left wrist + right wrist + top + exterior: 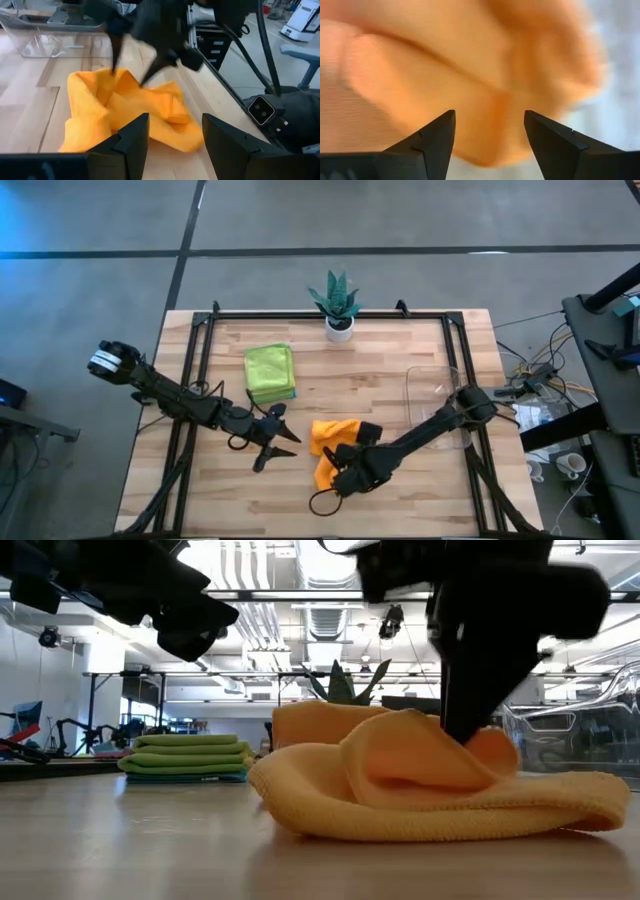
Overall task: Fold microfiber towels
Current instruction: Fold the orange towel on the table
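Jaws of right gripper (pixel 489 131) spread wide over crumpled orange towel (pixel 330 442), left gripper (pixel 174 137) jaws apart, empty, beside it

- The high view looks straight down on the whole table (pixel 400 370) from well above
- The low view sits at table-top height, facing level across toward the room, very near the orange towel (pixel 430 790)
- The left wrist view faces that towel (pixel 125 110) from nearby
- The right wrist view hangs just over it (pixel 445 75); all four views share it
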Motion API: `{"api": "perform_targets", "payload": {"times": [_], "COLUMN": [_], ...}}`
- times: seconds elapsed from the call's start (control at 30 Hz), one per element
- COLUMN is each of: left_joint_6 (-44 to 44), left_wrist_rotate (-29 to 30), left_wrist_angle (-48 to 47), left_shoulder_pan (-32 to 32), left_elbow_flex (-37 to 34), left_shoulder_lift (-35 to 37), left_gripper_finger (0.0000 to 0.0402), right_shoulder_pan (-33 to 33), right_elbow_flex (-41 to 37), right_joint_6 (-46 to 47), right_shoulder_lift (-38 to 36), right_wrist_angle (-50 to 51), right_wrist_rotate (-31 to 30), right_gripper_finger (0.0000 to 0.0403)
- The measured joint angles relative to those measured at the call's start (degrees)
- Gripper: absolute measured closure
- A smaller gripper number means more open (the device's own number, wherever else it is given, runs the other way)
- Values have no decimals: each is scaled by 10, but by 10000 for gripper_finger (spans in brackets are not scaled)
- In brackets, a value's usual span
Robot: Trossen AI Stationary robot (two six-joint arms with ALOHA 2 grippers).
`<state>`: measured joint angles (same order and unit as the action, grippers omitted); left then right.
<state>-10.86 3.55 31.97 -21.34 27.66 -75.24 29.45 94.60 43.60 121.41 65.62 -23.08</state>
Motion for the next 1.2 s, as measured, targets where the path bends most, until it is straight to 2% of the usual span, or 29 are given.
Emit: {"api": "perform_targets", "payload": {"times": [0.13, 0.23, 0.33, 0.4, 0.5, 0.6, 0.7, 0.9, 1.1, 1.2], "left_joint_6": [9, 10, 10, 10, 15, 50, 78, 101, 165, 173], "left_wrist_rotate": [0, 0, 0, 0, 2, 42, 52, 66, 105, 103], "left_wrist_angle": [0, 0, -2, -3, -15, 4, -6, -127, -159, -160], "left_shoulder_pan": [0, 0, 0, 0, 1, 4, 9, 55, 94, 101], "left_elbow_flex": [0, 0, 0, 0, -1, 3, 18, 80, 120, 127], "left_shoulder_lift": [0, 0, -4, -10, -32, -66, -109, -172, -215, -225], "left_gripper_finger": [233, 233, 233, 233, 233, 233, 233, 233, 233, 234], "right_shoulder_pan": [-10, -35, -56, -64, -67, -62, -54, -52, -43, -31], "right_elbow_flex": [4, -17, -45, -56, -58, -58, -60, -74, -78, -83], "right_joint_6": [-13, -46, -103, -116, -113, -109, -101, -96, -91, -85], "right_shoulder_lift": [-12, -11, -9, -8, -14, -41, -75, -126, -128, -126], "right_wrist_angle": [66, 40, -37, -46, -34, -29, -34, -58, -73, -81], "right_wrist_rotate": [-72, -64, -21, -13, -25, -55, -70, -73, -76, -76], "right_gripper_finger": [170, 173, 176, 177, 177, 177, 177, 177, 177, 177]}}
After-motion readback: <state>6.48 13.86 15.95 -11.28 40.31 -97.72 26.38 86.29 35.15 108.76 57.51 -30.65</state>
